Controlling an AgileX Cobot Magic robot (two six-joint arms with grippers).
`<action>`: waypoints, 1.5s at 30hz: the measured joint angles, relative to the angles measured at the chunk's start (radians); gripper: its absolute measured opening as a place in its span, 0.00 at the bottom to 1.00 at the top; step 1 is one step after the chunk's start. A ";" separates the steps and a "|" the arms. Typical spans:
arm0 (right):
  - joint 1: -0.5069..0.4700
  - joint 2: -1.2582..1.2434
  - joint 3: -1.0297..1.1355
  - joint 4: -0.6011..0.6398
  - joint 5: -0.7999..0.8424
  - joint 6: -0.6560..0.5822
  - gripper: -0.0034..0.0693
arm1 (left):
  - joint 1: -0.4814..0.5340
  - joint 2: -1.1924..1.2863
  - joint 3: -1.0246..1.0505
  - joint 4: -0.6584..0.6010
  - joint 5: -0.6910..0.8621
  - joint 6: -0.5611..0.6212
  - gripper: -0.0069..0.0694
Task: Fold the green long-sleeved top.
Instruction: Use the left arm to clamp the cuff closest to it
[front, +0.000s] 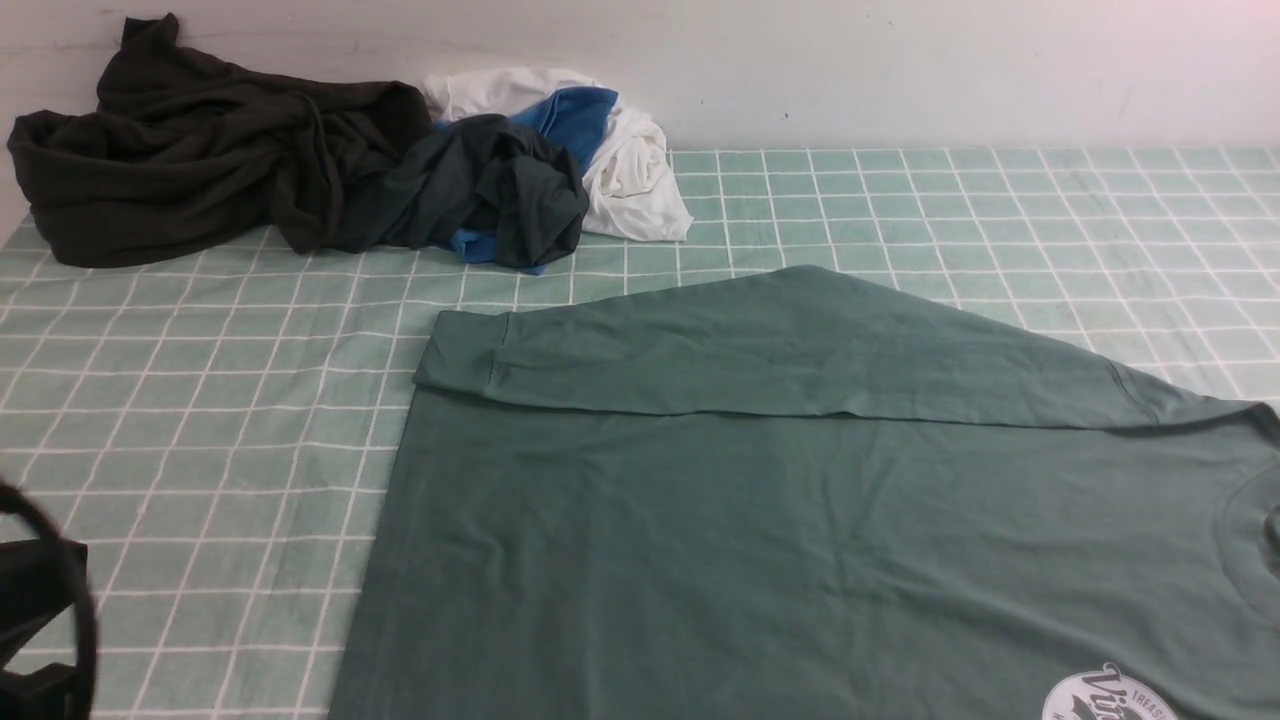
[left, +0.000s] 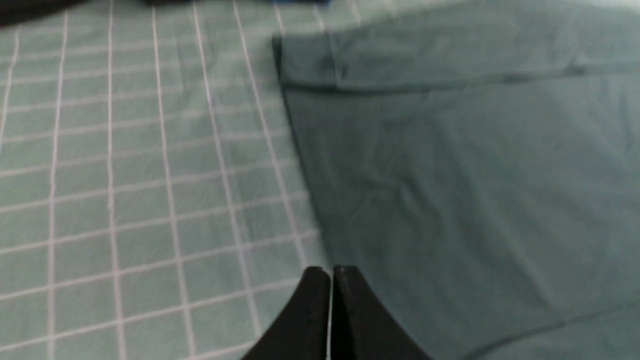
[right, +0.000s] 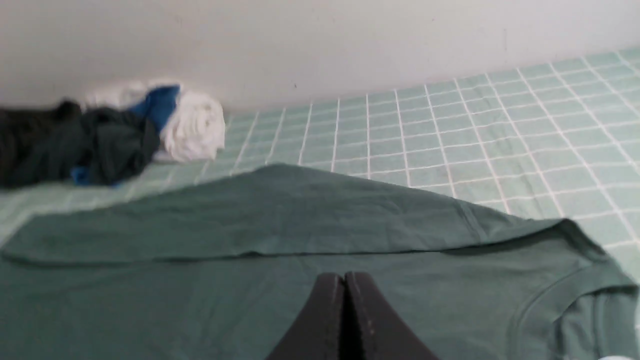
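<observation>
Both jaws closed | green long-sleeved top flat | sleeve folded across

There was one green long-sleeved top, spread at the near right of the table. It showed one sleeve, laid across it, and one white round logo. A heap at the far left corner held one near-black garment, one dark teal-grey garment, one white garment and one blue piece, possibly part of another. Two hands showed: one left hand and one right hand.
</observation>
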 joint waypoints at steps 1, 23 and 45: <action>0.017 0.052 -0.058 -0.040 0.048 -0.028 0.03 | -0.049 0.060 -0.032 0.065 0.022 -0.004 0.09; 0.257 0.529 -0.289 -0.103 0.695 -0.110 0.03 | -0.748 0.805 -0.073 0.272 -0.008 -0.087 0.31; 0.257 0.529 -0.289 -0.157 0.653 -0.114 0.03 | -0.755 1.018 -0.287 0.353 0.057 -0.149 0.12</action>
